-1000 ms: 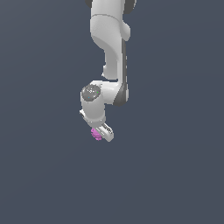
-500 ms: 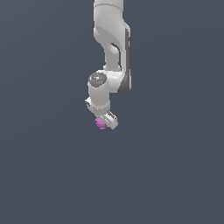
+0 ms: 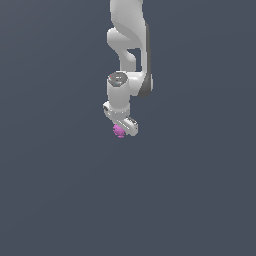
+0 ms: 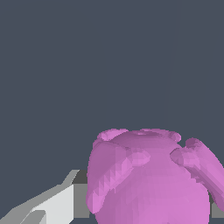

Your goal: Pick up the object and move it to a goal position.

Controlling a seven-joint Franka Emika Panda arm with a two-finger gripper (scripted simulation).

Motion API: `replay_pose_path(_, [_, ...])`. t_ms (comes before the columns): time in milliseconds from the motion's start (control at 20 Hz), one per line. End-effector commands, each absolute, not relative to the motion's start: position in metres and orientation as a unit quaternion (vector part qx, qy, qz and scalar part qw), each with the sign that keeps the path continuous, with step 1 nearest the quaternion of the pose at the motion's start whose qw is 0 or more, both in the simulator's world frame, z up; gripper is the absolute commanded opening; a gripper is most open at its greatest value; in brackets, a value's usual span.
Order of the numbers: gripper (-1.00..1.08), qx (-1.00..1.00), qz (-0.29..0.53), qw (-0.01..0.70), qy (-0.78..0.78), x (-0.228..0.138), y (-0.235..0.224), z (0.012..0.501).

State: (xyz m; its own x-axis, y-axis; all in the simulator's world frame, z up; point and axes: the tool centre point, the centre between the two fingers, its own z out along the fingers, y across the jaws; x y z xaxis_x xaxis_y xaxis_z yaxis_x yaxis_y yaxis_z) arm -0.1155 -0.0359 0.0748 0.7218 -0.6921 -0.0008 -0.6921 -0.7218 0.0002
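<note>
The object, a small magenta-pink lumpy blob (image 3: 119, 131), sits at the tip of my white gripper (image 3: 120, 130) in the exterior view. The gripper is shut on it and holds it in the air against the plain dark grey background. In the wrist view the blob (image 4: 148, 179) looms large and close, with one pale grey finger (image 4: 48, 204) showing beside it. The other finger is hidden behind the blob.
The white arm (image 3: 129, 45) comes down from the top of the exterior view. Nothing but a flat dark grey background (image 3: 50, 190) shows around it.
The arm has moved toward the exterior view's right and upward, carrying the pink blob with it. The gripper has stayed shut on the blob.
</note>
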Motion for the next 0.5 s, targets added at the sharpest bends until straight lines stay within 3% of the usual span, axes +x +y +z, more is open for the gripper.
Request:
replay_pose_path(0, [-1.0,-0.928,0.0,0.0,0.373,-0.125,-0.033,0.077])
replay_pose_path(450, [-1.0,-0.928,0.0,0.0,0.373,-0.138,-0.028,0.08])
